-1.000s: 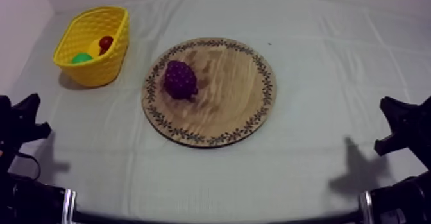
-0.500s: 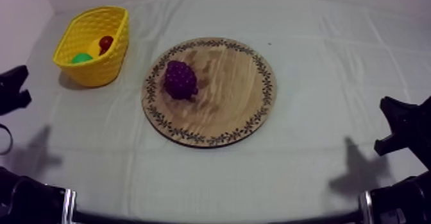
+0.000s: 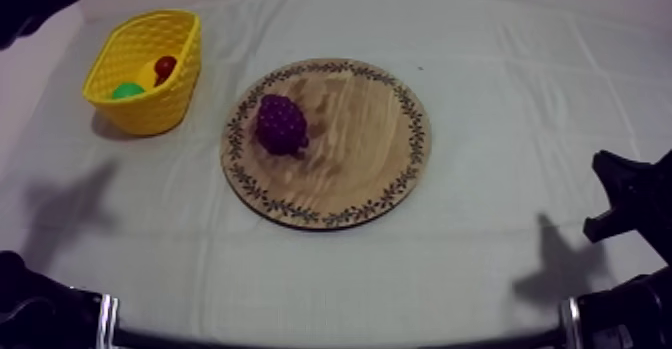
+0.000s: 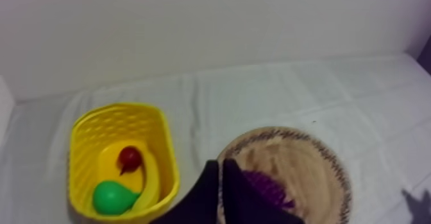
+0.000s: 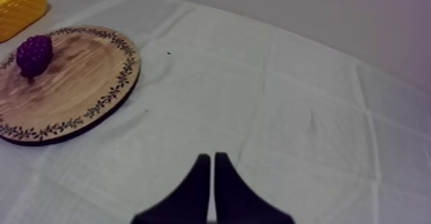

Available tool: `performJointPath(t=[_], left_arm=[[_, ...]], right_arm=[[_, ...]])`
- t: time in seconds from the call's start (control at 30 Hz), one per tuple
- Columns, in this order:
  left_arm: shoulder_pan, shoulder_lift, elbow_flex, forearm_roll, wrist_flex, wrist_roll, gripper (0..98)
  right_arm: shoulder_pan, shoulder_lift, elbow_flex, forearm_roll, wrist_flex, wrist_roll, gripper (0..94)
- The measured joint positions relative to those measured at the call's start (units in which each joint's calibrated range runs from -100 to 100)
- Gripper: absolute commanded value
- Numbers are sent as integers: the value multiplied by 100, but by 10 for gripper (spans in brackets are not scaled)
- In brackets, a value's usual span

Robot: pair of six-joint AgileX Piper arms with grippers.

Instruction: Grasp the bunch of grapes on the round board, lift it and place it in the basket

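**Spotter:** Where's the target?

**Operator:** The bunch of grapes point(image 3: 281, 124) lies on the wooden board point(image 3: 360, 158), at the board's 9 o'clock side, just inside the patterned rim. Nothing is touching it.

**Spotter:** And your pincers?

**Operator:** Both are closed on nothing. My left gripper point(image 4: 219, 165) has its fingers pressed together in a narrow wedge, and my right gripper point(image 5: 210, 157) looks the same. Whichever I send, I'll have to spread its fingers before it goes down.

**Spotter:** Which one goes?

**Operator:** The left, I'd say. From above it's at the table's 10 o'clock corner, just past the yellow basket point(image 3: 165, 108), and the grapes lie at about 4 o'clock from it. The right is low at the table's 4 o'clock edge. The grapes are at roughly 10 o'clock from it, well apart, with most of the board between. So the left is nearer, and the basket is on its side too, at 10 o'clock from the grapes.

**Spotter:** How would you take it?

**Operator:** The bunch looks nearly round from above, perhaps a little longer along 12-to-6, so I'd close across 9-to-3. In my left wrist view the grapes are near the fingertips, partly hidden behind them.

**Spotter:** What's in the basket?

**Operator:** A small red fruit point(image 4: 130, 157), a pear point(image 4: 110, 198) and a banana point(image 4: 152, 175).
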Motion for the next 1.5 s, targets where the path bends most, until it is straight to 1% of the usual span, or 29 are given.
performJointPath(t=[0.23,0.53,0.77,1.03,1.17,1.23,1.3,1.37,1.43,1.5], left_arm=[[302,1228,-1291,-12,316,239,0],[431,2895,-2568,26,498,414,0],[489,4122,-3367,73,784,502,0],[489,5393,-4123,200,1406,617,14],[500,5785,-4157,237,1685,687,37],[508,5849,-4105,243,1756,708,84],[517,5864,-4043,248,1839,755,169],[517,5864,-3993,261,1941,825,297],[512,5857,-3916,276,2034,897,456],[510,5831,-3819,293,2157,1002,587]], right_arm=[[0,0,0,0,0,0,4],[0,0,0,0,0,0,4],[0,0,0,0,0,0,4],[0,0,0,0,0,0,4],[0,0,0,0,0,0,4],[0,0,0,0,0,0,4],[0,0,0,0,0,0,4],[0,0,0,0,0,0,4],[0,0,0,0,0,0,4],[0,0,0,0,0,0,4]])
